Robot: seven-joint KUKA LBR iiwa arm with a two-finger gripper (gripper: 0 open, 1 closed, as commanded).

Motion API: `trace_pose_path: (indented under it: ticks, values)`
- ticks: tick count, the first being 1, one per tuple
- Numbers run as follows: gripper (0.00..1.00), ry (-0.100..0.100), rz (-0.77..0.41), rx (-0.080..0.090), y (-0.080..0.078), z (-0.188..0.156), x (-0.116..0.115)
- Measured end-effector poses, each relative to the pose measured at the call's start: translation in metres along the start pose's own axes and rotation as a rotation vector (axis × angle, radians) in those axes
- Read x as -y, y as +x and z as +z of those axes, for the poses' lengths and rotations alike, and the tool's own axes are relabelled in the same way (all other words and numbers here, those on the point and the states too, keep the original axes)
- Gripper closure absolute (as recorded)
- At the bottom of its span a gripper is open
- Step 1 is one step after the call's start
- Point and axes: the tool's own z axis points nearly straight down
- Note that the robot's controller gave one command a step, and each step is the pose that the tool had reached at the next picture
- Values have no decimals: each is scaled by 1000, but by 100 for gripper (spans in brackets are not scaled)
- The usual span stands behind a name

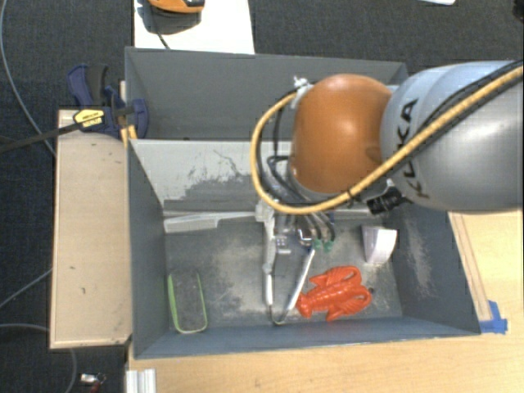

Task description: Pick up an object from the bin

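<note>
One gripper (277, 308) low in the grey bin (205, 97), spread or closed unclear, one red toy (332, 293) just beside it, one green-rimmed pad (187, 303), one white piece (378, 244)

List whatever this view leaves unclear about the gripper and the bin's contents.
- Gripper, camera view: seen from above, so contact with the orange-red toy beside it cannot be told.
- White thing: its kind is unclear.
- Green-rimmed grey pad: too small to identify.
- Bin floor at the back: hidden by the orange wrist cover.
</note>
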Motion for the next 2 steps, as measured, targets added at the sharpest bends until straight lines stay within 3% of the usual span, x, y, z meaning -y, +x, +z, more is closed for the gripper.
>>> trace_pose_path:
  ticks: [1,2]
  values:
    - [0,-1,5,8,-2,-4,1]
    - [0,0,-162,11,-10,39,20]
